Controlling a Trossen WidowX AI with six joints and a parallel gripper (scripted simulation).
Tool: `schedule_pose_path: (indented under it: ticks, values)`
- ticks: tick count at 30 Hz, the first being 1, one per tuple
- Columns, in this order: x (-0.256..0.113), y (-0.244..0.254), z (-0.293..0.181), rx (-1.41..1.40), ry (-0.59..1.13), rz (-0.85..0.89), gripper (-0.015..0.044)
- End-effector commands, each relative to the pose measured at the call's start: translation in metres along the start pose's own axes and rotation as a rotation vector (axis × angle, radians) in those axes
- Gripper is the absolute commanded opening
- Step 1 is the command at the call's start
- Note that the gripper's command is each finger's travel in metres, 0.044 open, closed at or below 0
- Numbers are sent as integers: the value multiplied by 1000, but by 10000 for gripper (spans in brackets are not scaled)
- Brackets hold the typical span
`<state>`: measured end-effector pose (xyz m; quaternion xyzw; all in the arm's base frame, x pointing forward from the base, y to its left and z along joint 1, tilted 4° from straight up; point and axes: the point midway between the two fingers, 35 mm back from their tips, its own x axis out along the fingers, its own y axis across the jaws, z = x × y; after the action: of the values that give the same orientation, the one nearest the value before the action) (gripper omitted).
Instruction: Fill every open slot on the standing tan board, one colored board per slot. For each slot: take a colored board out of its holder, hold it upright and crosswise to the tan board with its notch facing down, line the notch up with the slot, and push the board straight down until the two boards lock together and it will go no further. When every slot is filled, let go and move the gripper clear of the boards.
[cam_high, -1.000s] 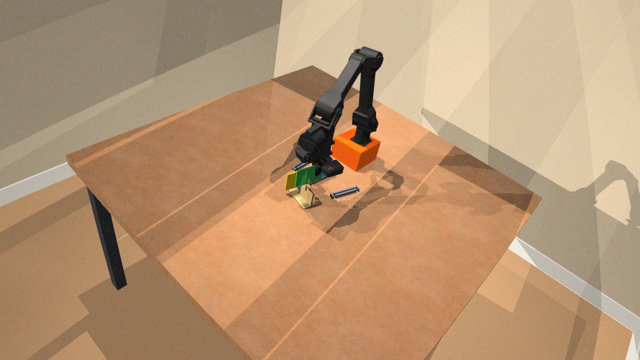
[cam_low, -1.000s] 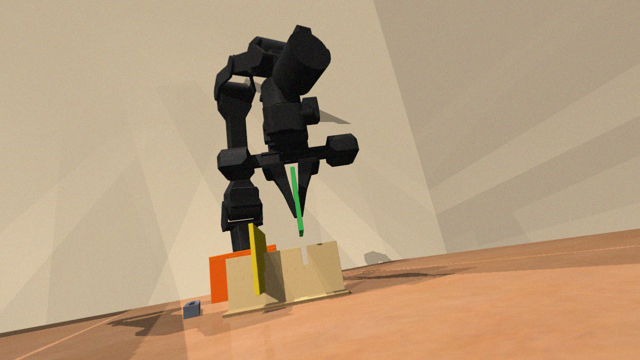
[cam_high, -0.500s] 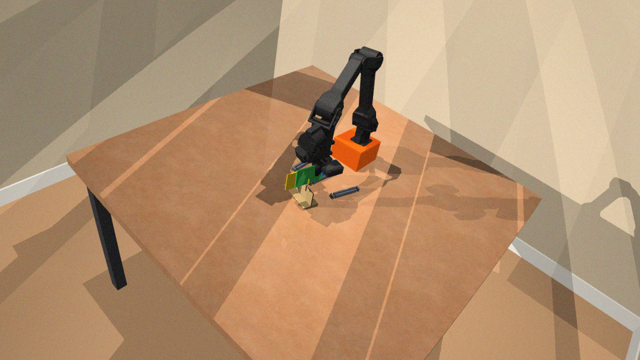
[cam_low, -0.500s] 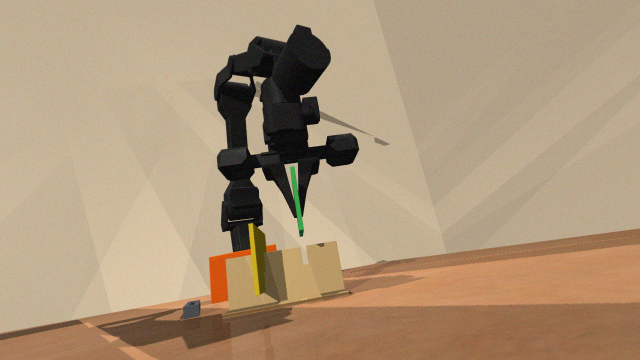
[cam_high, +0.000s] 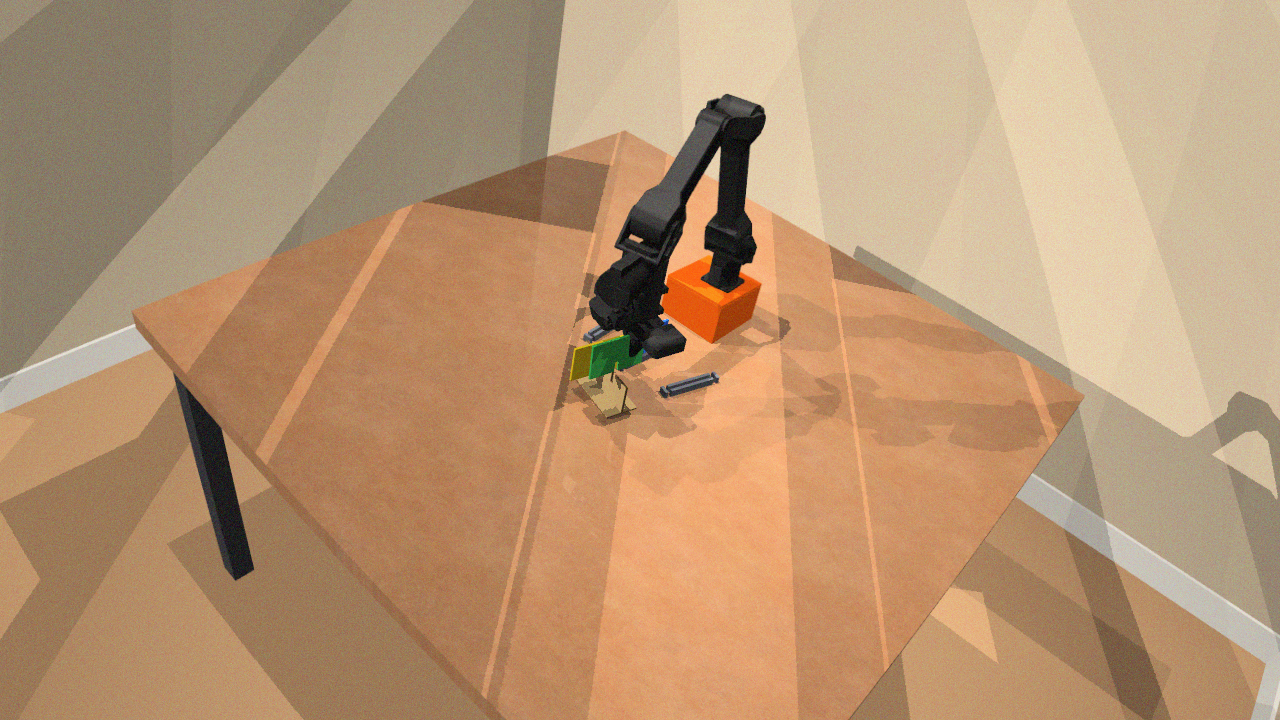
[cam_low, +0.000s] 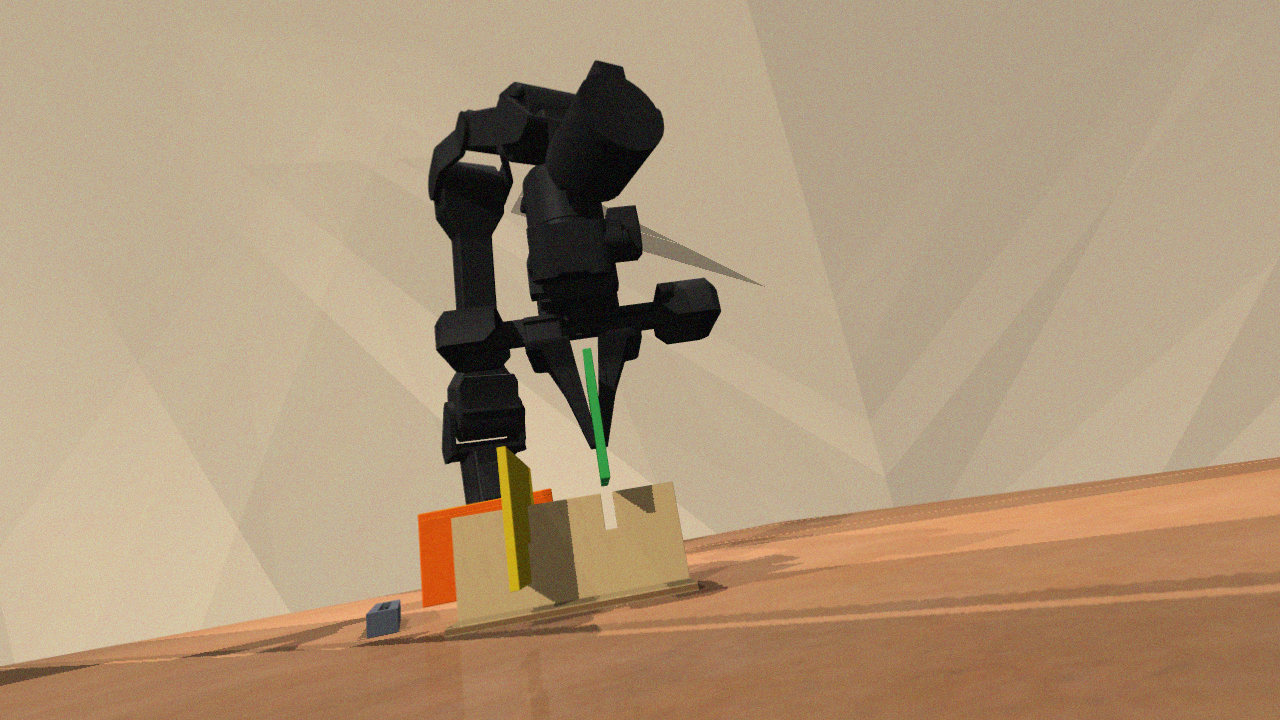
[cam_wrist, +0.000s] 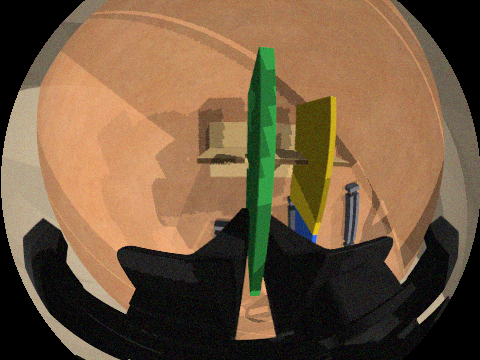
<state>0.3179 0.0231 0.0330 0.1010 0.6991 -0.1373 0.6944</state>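
On a sunlit brown tabletop (cam_high: 698, 537) (cam_low: 984, 608) (cam_wrist: 150, 60), beige walls behind (shadow-streaked), gripper (cam_high: 637, 347) (cam_low: 600, 445) (cam_wrist: 251, 215) clamped on green board (cam_high: 610, 356) (cam_low: 596, 416) (cam_wrist: 261, 150)

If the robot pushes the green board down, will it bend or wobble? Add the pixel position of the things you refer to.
The green board (cam_high: 610, 356) (cam_low: 597, 416) (cam_wrist: 262, 135) is probably stiff, since it looks flat and straight with no sag. It might wobble or tilt, though, because it's thin and the claw (cam_low: 599, 445) (cam_wrist: 251, 215) pinches it from both sides.
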Motion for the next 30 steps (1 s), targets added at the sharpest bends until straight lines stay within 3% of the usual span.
schedule_pose_path:
  ticks: [1, 30]
  values:
    - [3, 0, 1, -4, -3, -2, 0]
    - [23, 0, 1, -4, -3, -2, 0]
